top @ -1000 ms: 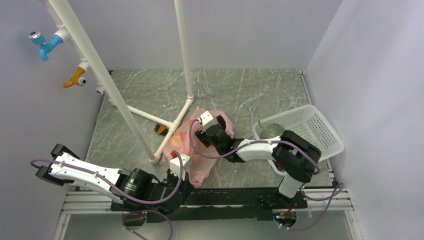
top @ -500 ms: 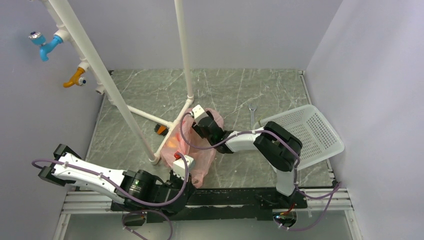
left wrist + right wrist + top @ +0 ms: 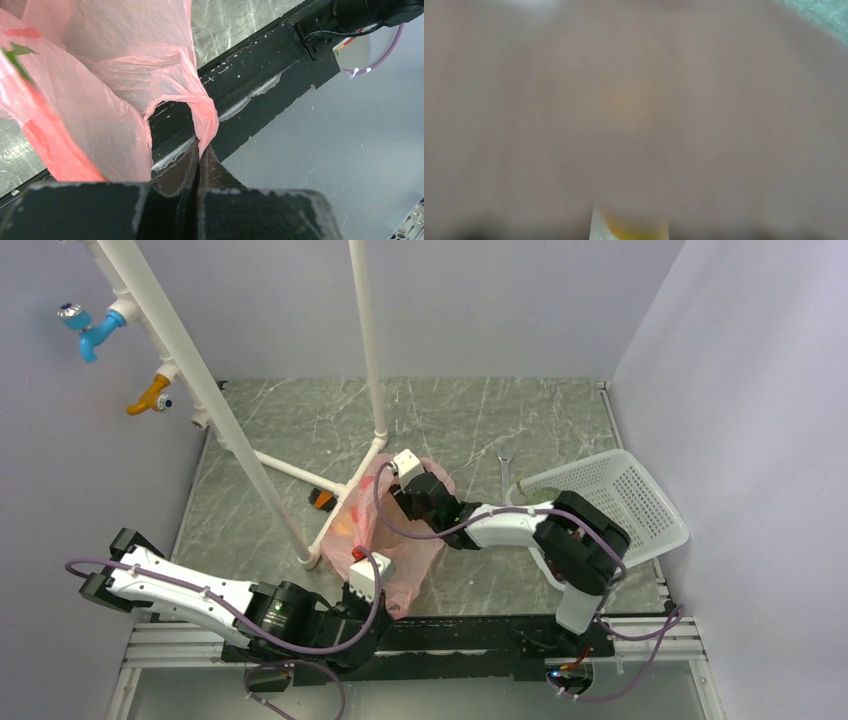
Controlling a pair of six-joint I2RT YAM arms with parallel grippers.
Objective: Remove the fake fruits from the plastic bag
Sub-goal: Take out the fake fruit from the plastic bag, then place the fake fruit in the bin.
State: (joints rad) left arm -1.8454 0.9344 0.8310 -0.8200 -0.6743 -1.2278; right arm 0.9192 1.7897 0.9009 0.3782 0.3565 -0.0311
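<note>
Left of the plastic bag point(image 3: 405, 560), low along the surface point(image 3: 450, 420): left arm point(image 3: 190, 592), wrist right against the bag's near corner. Left jaws pressed flat together with no gap, pinching a loop handle of the bag; thin pink film taut above that pinch in the left wrist view. Just beside the bag's far left edge, next to a white pipe frame point(image 3: 290, 472): small orange-and-black brush point(image 3: 321, 499). Inside the bag, toward its left side: orange glow of fake fruits point(image 3: 345, 527) through the film, shapes not clear. Reaching into the bag's open top from the right: right arm point(image 3: 510, 525). Right jaws buried in the film, apart but exact width impossible to tell; right wrist view only a pink blur with a yellow patch point(image 3: 629, 227) at the bottom edge. Right of the bag and apart from it: wrench point(image 3: 503, 468) flat on the surface, then, further right, a white mesh basket point(image 3: 645, 502).
</note>
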